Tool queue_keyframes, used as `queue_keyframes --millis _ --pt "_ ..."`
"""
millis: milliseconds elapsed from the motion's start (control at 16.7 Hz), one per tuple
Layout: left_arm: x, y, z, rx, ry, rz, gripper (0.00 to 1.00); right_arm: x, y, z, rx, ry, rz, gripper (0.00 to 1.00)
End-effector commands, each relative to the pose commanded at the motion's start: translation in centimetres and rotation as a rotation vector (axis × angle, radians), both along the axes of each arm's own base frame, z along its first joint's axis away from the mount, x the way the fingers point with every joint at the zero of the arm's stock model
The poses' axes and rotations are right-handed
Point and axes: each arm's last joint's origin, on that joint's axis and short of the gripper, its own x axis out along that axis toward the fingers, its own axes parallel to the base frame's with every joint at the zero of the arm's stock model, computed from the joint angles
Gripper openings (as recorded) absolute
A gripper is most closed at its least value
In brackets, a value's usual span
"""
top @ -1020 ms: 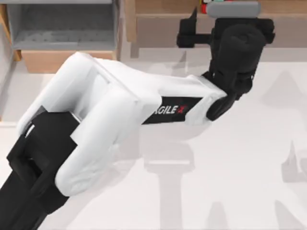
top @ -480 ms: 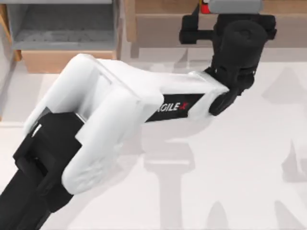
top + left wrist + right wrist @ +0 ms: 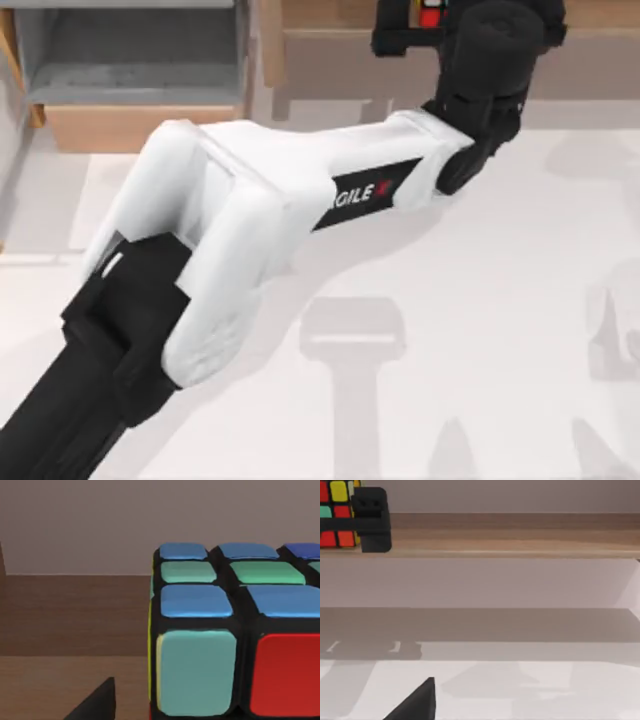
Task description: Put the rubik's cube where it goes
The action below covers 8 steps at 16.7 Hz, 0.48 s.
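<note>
Top view looks down; wrist views (low, level) share the wooden shelf (image 3: 520, 535).

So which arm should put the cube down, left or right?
Left. Its gripper is reaching for the cube on the wooden shelf at the table's far edge, so it probably still needs to grasp it and carry it to its place. The right arm is farther back, its wrist camera facing the shelf.

A pale table (image 3: 480, 330) fills most of the top view, crossed by soft grey shadows. Along its far edge runs a wooden shelf (image 3: 330, 45), with a grey cubby (image 3: 130, 55) at the left. Behind the shelf board (image 3: 520, 535) stands a plain, dull wall (image 3: 510, 495).
</note>
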Motion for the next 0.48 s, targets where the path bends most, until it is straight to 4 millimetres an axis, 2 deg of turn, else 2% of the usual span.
queue_keyframes --millis 240,480 --pt "0.10 0.03 -0.01 0.000 0.000 0.000 1.00 0.00 0.00 0.00 0.000 0.000 0.000 1.00" --pt "0.10 0.03 -0.01 0.000 0.000 0.000 0.70 0.00 0.00 0.00 0.000 0.000 0.000 1.00"
